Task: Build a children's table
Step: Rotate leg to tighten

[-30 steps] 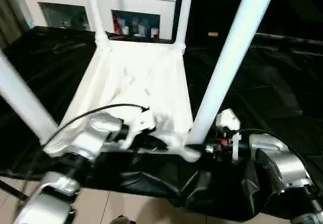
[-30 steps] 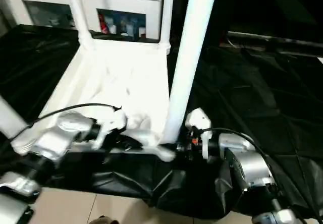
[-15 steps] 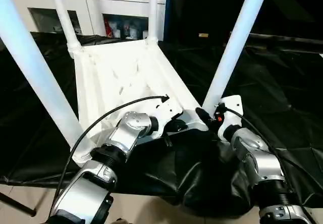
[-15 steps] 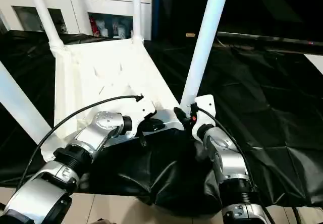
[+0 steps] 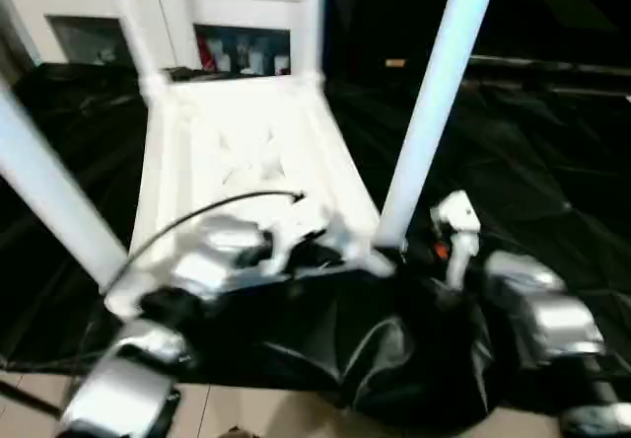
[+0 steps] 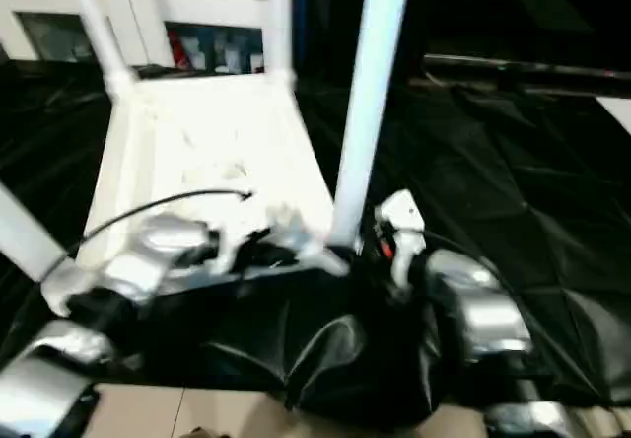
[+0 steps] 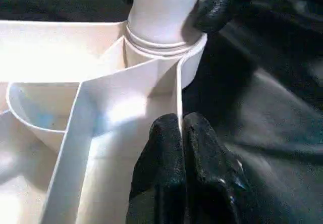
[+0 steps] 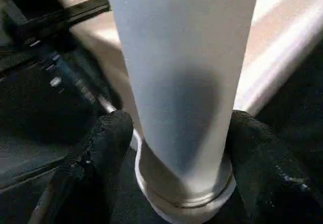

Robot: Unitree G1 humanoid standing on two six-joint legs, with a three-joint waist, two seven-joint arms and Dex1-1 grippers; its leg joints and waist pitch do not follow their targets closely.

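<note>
Left wrist view: the left end effector (image 7: 180, 133) has its two black rubbery fingers pressed together, clamped on a thin upright rib of the white moulded-plastic rectangular tabletop (image 5: 237, 147), close to a round corner socket (image 7: 189, 62). That tabletop lies upside down, ribbed underside up, on the surface draped in glossy, wrinkled black sheeting (image 5: 532, 152). Four long smooth white tapered tube legs stand up from its corners; the near right leg (image 5: 429, 112) sits in that socket, its ringed base showing at the collar. In the right wrist view the right end effector (image 8: 179, 148) has its padded black fingers (image 8: 108, 138) standing apart on either side of this leg's base; whether they touch it I cannot tell. Behind the surface stands a white cabinet (image 5: 168, 9) with glass doors.
</note>
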